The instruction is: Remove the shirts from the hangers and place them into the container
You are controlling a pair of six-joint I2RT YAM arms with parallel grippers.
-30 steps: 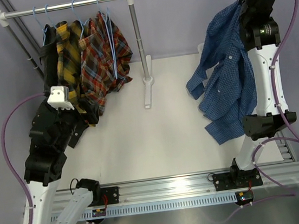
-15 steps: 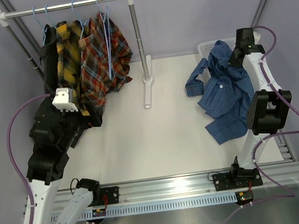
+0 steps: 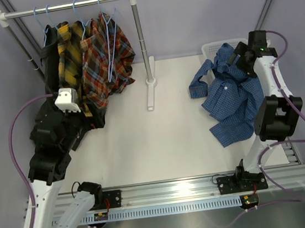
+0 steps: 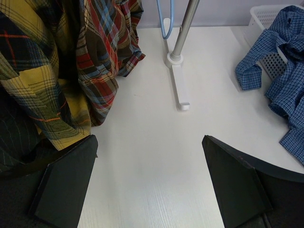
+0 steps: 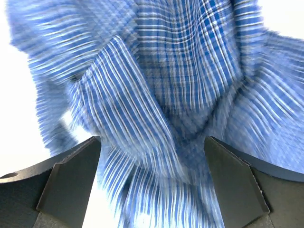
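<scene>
Right wrist view: my right claw (image 5: 152, 142) is spread wide with nothing pinched. The blue check shirt (image 5: 180, 71) fills most of the frame straight below it, blurred, and I can't see cloth touching either finger. My left claw (image 4: 149, 142) is also spread and empty, hovering over bare counter (image 4: 156, 156).

Step, my read: the blue check shirt is off its hanger and at the drop into the container (image 3: 209, 47), but the drop is only half good. Top view shows it bunched over the container's rim under the right claw. One sleeve and the whole tail sprawl on the counter, back toward my base.

Next move, probably: re-pinch the spilled part and tuck it in, or leave it and fetch the next shirt. A tuck needs a low pinch on loose cloth without snagging the mesh wall.

Left to do: red plaid shirt (image 3: 101, 59), yellow plaid shirt (image 3: 67, 52) and black shirt (image 3: 49, 49). All three are on hangers (image 3: 76, 12) on the rail (image 3: 67, 6), ahead-left of the left claw. One bare hanger (image 3: 109, 41) hangs in front of the red plaid shirt.

View differences:
- Right wrist sees mostly cloth, with washed-out white surface at the edges, so I can't judge placement from it.
- Left wrist shows the container far right of the left claw with a sleeve over its wall, and the rail's foot ahead.
- Only top view gives the full spill.
</scene>
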